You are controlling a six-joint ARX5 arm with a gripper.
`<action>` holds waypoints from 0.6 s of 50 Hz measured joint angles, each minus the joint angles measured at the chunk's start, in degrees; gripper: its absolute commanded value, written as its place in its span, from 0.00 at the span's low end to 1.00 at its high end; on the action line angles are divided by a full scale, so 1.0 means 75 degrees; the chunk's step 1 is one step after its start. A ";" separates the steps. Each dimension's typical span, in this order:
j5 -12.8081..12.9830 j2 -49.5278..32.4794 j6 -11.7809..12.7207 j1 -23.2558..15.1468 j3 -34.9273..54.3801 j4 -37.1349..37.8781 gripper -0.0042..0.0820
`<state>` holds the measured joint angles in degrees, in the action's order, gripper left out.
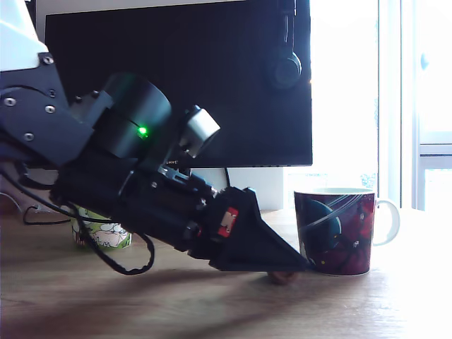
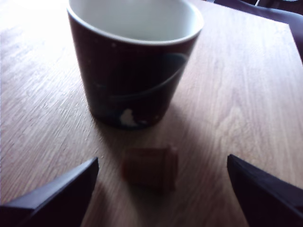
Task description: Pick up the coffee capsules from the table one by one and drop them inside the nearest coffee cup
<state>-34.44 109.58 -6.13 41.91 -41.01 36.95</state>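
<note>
We see our end effector spread wide, empty, low over the worktop. The copper-brown capsule lies on its side between the fingers, near the dark mug.

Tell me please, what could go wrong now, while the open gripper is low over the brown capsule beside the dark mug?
1. The copper-brown capsule lies on its side, so it may roll or slip away when the fingers close.
2. It lies close to the dark mug, and the gripper tip is almost at the mug's wall in the exterior view; a small push forward could knock the mug.
3. The gripper sits very low, so it may scrape the wooden table.
</note>
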 measured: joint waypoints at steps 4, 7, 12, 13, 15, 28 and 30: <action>-0.0006 0.0061 0.0000 0.0000 -0.0160 -0.0154 0.96; -0.0012 0.0067 0.0000 0.0000 -0.0187 -0.0187 0.96; -0.0012 0.0067 -0.0003 0.0015 -0.0189 -0.0256 0.96; -0.0003 0.0067 -0.0012 0.0020 -0.0189 -0.0289 0.96; 0.0023 0.0067 -0.0061 0.0050 -0.0189 -0.0321 0.96; 0.0114 0.0067 -0.0236 0.0230 -0.0230 -0.0481 0.52; 0.0117 0.0067 -0.0236 0.0245 -0.0242 -0.0507 0.37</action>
<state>-33.56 110.08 -7.90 43.75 -42.83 33.15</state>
